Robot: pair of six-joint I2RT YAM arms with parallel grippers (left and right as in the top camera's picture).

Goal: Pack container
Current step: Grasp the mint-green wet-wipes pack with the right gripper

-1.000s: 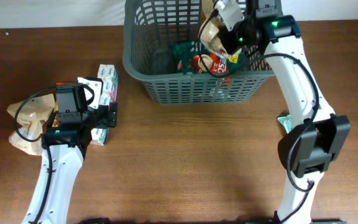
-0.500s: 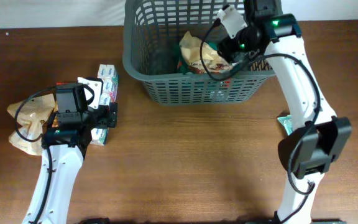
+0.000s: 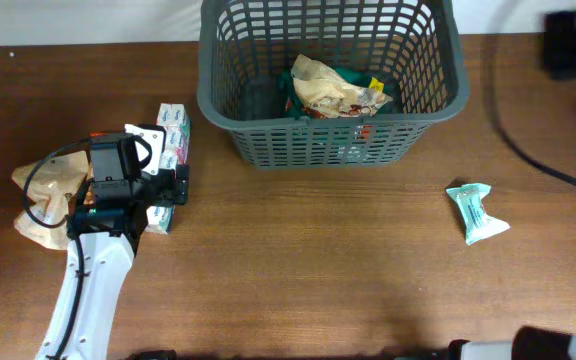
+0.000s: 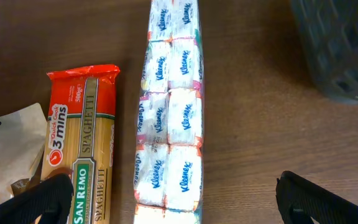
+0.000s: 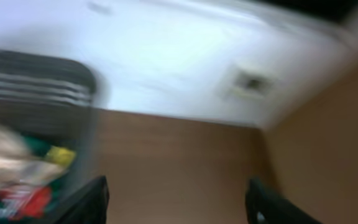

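The container (image 3: 268,150), a dark grey lattice basket, stands at the back middle of the table. Inside it lie a beige crinkled bag (image 3: 330,88) and red and green packets (image 3: 360,104). My right arm (image 3: 570,45) is a blur at the far right edge, away from the basket. In the right wrist view my right gripper (image 5: 176,202) is open and holds nothing, with the basket wall (image 5: 36,81) to its left. My left gripper (image 4: 179,205) stands wide open over a long Kleenex tissue pack (image 4: 169,112), one finger (image 4: 42,199) above a San Remo spaghetti packet (image 4: 82,143).
A mint-green packet (image 3: 478,213) lies on the table right of the basket. A beige paper bag (image 3: 43,195) sits at the far left beside the left arm. The basket's corner (image 4: 347,50) shows at the left wrist view's upper right.
My right gripper opened and dropped the beige bag into the basket, then swung fast to the right, out of the basket. The left arm has not moved.
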